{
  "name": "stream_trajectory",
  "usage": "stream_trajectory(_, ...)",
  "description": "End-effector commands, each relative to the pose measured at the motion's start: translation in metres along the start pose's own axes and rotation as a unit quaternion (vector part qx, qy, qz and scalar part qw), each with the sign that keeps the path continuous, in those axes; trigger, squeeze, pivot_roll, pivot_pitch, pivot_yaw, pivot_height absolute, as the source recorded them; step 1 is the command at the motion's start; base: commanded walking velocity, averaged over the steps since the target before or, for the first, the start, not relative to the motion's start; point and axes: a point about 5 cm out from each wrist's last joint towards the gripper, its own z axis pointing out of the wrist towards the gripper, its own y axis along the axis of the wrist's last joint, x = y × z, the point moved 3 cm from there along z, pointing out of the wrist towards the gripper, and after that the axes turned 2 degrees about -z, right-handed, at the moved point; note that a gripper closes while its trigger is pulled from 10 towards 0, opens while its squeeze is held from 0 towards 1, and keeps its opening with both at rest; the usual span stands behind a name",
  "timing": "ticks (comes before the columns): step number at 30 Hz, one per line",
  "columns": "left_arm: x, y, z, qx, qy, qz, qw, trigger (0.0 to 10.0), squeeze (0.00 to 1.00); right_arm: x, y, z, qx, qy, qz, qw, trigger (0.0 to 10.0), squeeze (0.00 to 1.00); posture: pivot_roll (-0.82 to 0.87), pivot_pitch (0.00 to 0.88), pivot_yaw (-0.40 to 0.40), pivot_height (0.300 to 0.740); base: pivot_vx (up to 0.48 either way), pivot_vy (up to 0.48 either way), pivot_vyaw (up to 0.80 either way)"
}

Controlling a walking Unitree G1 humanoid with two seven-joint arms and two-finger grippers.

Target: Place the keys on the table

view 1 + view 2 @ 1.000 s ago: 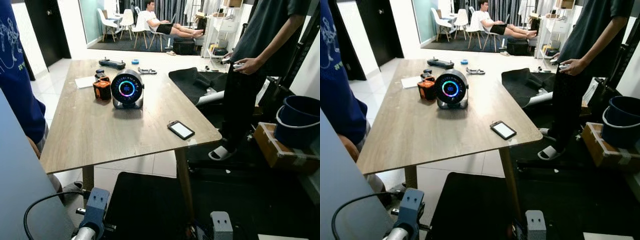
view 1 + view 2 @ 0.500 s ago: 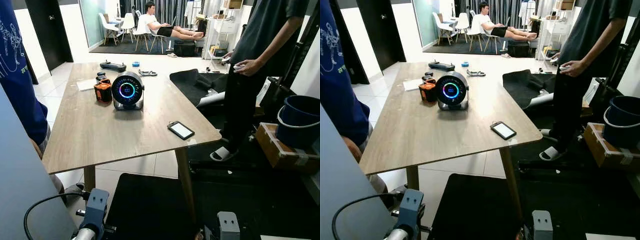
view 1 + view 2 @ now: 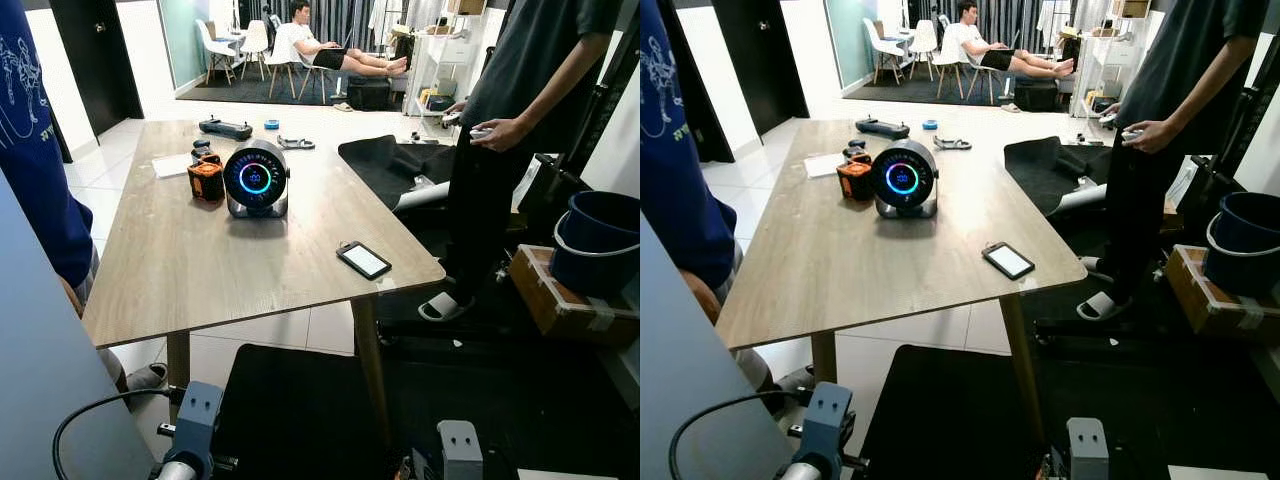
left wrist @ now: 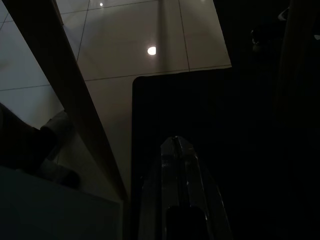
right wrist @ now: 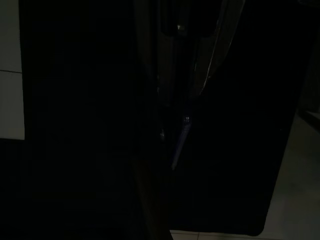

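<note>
1. A light wooden table (image 3: 200, 270) stands ahead of the robot, its near edge towards the camera.
2. On the far half of the table sits a round grey device with a glowing coloured ring (image 3: 254, 178). Just to its left is a small orange and black gadget (image 3: 205, 181).
3. A black smartphone (image 3: 364, 260) lies flat near the table's near right corner.
4. At the far end lie a black handheld controller (image 3: 225, 127) and a white sheet of paper (image 3: 172, 165).
5. The left hand (image 4: 176, 144) hangs low beside a table leg, above pale floor tiles and a black floor mat (image 3: 300, 410). It is clenched, its tips pressed together with nothing seen between them.
6. The right hand (image 5: 185, 60) hangs in deep shade; whether it is clenched or released cannot be told.
7. A thin bluish strip (image 5: 181, 135) dangles by the right hand. It is too dark to tell whether it belongs to the keys.
8. A person in dark clothes (image 3: 520, 90) stands to the right of the table, and a person in a blue shirt (image 3: 30, 150) stands at its left.
9. A dark blue bucket (image 3: 600, 240) sits at the far right.
</note>
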Motion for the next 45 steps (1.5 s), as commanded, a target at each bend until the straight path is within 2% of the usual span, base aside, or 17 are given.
stream_trajectory(1, -0.003, -0.005, -0.003, 0.005, -0.004, 0.003, 1.000, 10.0, 0.00, 0.001, 0.003, 0.001, -0.003, 0.003, -0.002, 1.000, 10.0, 0.00, 0.08, 0.017, -0.018, 0.740, 0.000, 0.000, 0.00)
stream_trajectory(19, -0.006, -0.005, -0.004, 0.000, -0.003, 0.000, 1.000, 10.0, 0.00, 0.001, 0.004, 0.002, -0.001, 0.011, -0.011, 1.000, 10.0, 0.00, 0.08, 0.025, -0.041, 0.740, 0.000, -0.341, 0.00)
stream_trajectory(34, 0.002, -0.006, -0.004, 0.005, 0.010, -0.007, 1.000, 10.0, 0.00, 0.002, 0.006, 0.003, 0.000, 0.012, -0.010, 1.000, 10.0, 0.00, 0.08, 0.026, -0.039, 0.740, 0.000, 0.000, 0.00)
stream_trajectory(40, 0.001, -0.005, -0.004, 0.003, 0.006, -0.005, 1.000, 10.0, 0.00, 0.000, 0.014, 0.005, -0.014, 0.016, 0.002, 1.000, 10.0, 0.00, 0.09, 0.025, -0.037, 0.740, 0.000, 0.000, 0.00)
stream_trajectory(41, 0.001, -0.005, -0.004, 0.001, 0.003, -0.002, 1.000, 10.0, 0.00, 0.003, 0.024, 0.007, -0.030, 0.042, 0.016, 0.999, 10.0, 0.00, 0.09, 0.026, -0.037, 0.740, 0.000, 0.000, 0.00)
stream_trajectory(42, 0.001, -0.005, -0.004, 0.001, 0.003, -0.002, 1.000, 10.0, 0.00, 0.003, 0.024, 0.007, -0.030, 0.042, 0.016, 0.999, 10.0, 0.00, 0.09, 0.026, -0.037, 0.740, 0.000, 0.000, 0.00)
stream_trajectory(43, 0.000, -0.003, -0.004, -0.004, -0.002, -0.002, 1.000, 10.0, 0.00, 0.016, 0.036, 0.008, -0.052, 0.109, 0.028, 0.992, 10.0, 0.00, 0.09, 0.028, -0.036, 0.740, 0.000, 0.000, 0.00)
stream_trajectory(44, 0.000, -0.002, -0.004, -0.008, -0.005, -0.002, 1.000, 10.0, 0.00, 0.025, 0.044, 0.008, -0.067, 0.152, 0.021, 0.986, 10.0, 0.00, 0.09, 0.029, -0.034, 0.740, 0.000, 0.000, 0.00)
stream_trajectory(45, 0.000, -0.002, -0.004, -0.008, -0.005, -0.002, 1.000, 10.0, 0.00, 0.025, 0.044, 0.008, -0.067, 0.152, 0.021, 0.986, 10.0, 0.00, 0.09, 0.029, -0.034, 0.740, 0.000, 0.000, 0.00)
